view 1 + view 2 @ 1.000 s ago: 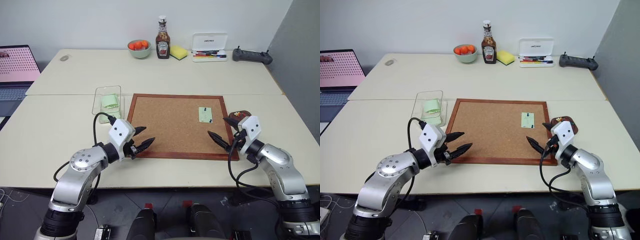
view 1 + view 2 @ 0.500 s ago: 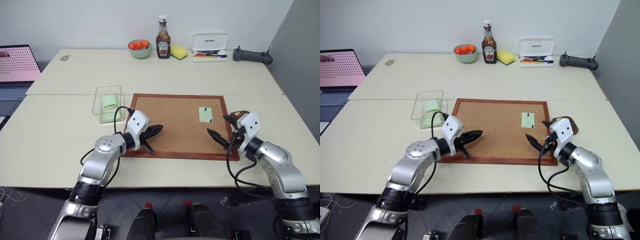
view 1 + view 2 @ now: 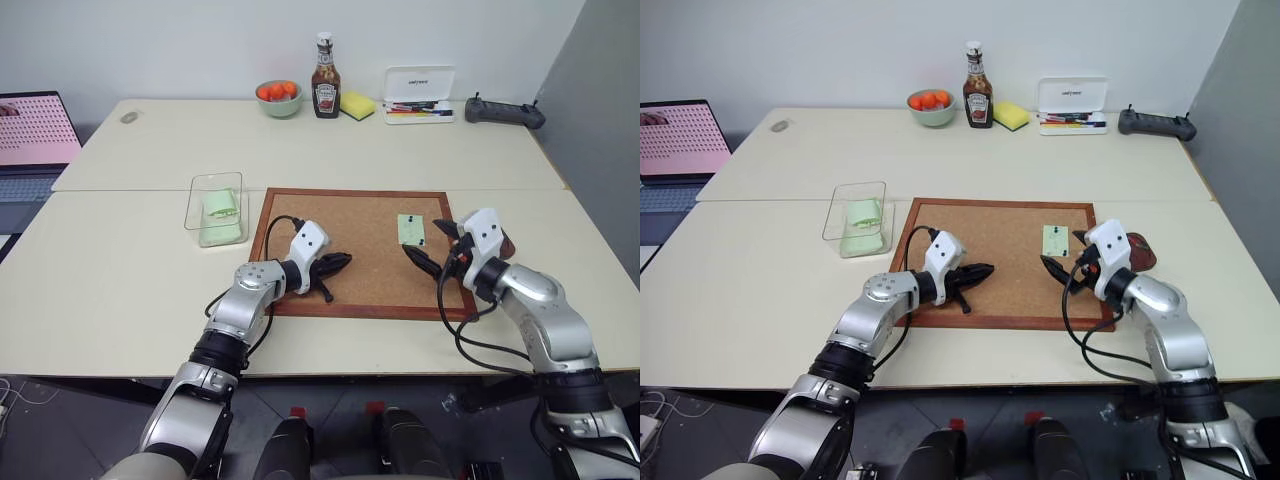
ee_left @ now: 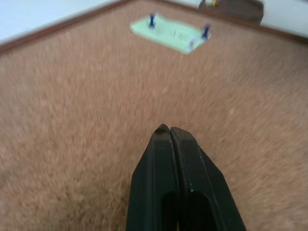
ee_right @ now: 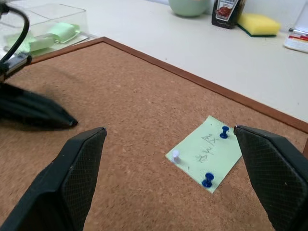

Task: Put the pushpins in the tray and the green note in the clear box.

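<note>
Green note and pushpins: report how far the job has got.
Done: one note lies in the clear box. In hand: nothing; the left gripper is shut and empty, the right gripper open beside the green note. Left: its pushpins to the tray, then the note.

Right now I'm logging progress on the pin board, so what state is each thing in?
green note: pinned flat on the cork board
pushpins: stuck in the note
clear box: lidless, green slips inside
tray: off the board's right edge, partly hidden
left gripper: shut, empty, over the cork
right gripper: open, facing the note
</note>
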Controlling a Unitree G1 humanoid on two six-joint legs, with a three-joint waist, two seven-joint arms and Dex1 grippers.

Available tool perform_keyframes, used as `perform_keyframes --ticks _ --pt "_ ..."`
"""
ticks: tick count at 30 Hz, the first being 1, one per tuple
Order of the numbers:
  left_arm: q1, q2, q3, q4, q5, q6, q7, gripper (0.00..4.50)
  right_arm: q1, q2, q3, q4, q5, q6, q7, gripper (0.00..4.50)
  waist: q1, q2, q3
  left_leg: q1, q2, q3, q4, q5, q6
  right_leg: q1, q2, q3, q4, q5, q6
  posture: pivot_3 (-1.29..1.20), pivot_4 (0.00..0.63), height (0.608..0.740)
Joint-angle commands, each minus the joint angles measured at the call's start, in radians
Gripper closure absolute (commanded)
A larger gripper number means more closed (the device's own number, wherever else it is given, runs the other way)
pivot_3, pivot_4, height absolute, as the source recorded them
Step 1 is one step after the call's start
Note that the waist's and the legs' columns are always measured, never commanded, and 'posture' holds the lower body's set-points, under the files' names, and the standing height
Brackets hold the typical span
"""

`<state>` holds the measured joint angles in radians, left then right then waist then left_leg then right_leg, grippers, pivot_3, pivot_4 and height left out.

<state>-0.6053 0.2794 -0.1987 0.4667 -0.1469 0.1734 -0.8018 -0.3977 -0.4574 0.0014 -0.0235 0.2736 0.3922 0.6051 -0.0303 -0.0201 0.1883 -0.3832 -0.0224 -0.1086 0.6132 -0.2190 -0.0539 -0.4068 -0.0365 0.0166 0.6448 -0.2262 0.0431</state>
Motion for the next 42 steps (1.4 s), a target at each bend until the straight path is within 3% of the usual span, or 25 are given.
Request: perform_keyframes --ticks 1,9,12,20,32,42 --pt "-0.001 -0.011 -0.012 0.067 0.030 -0.039 -0.017 4.47 -0.107 0.002 0.000 0.085 -0.013 0.063 -0.011 0.00 0.000 0.000 0.000 0.000 0.000 0.000 0.000 0.000 0.000 0.000 0.000 0.000 0.000 0.000 0.000 0.00 0.150 0.740" --pt "0.003 -0.029 -0.012 0.064 0.042 -0.049 -0.022 4.47 -0.339 0.042 0.042 0.447 -0.094 -0.001 -0.007 0.00 -0.001 0.001 -0.001 0.001 0.000 0.000 0.000 0.000 0.000 0.001 0.000 0.000 0.001 0.000 0.000 0.00 0.150 0.740" --pt "0.009 -0.033 -0.011 0.052 0.049 -0.046 -0.022 4.50 -0.393 0.057 0.052 0.565 -0.129 -0.049 -0.011 0.45 0.000 0.002 -0.001 0.001 0.000 0.000 0.000 0.000 0.000 0.001 0.000 0.000 0.001 0.000 0.000 0.00 0.150 0.740" --pt "0.018 -0.036 -0.004 0.034 0.055 -0.040 -0.017 4.50 -0.485 0.098 0.048 0.802 -0.193 -0.176 -0.047 2.21 -0.002 0.002 -0.001 0.001 -0.001 0.000 0.000 0.000 0.000 0.001 0.000 0.000 0.001 0.000 0.000 0.00 0.150 0.740" --pt "0.024 -0.037 -0.004 0.034 0.066 -0.034 -0.014 4.50 -0.526 0.103 0.026 0.902 -0.211 -0.254 -0.056 4.43 -0.003 0.002 -0.001 0.002 0.000 0.000 0.000 0.000 0.000 0.001 0.000 0.000 0.001 0.000 0.000 0.00 0.150 0.740" --pt "0.020 -0.038 -0.016 0.064 0.096 -0.017 0.008 4.50 -0.527 0.105 0.008 0.827 -0.190 -0.260 -0.040 4.49 -0.003 0.002 -0.001 0.002 0.000 0.000 0.000 0.000 0.000 0.001 0.000 0.000 0.001 0.000 0.000 0.00 0.150 0.740"
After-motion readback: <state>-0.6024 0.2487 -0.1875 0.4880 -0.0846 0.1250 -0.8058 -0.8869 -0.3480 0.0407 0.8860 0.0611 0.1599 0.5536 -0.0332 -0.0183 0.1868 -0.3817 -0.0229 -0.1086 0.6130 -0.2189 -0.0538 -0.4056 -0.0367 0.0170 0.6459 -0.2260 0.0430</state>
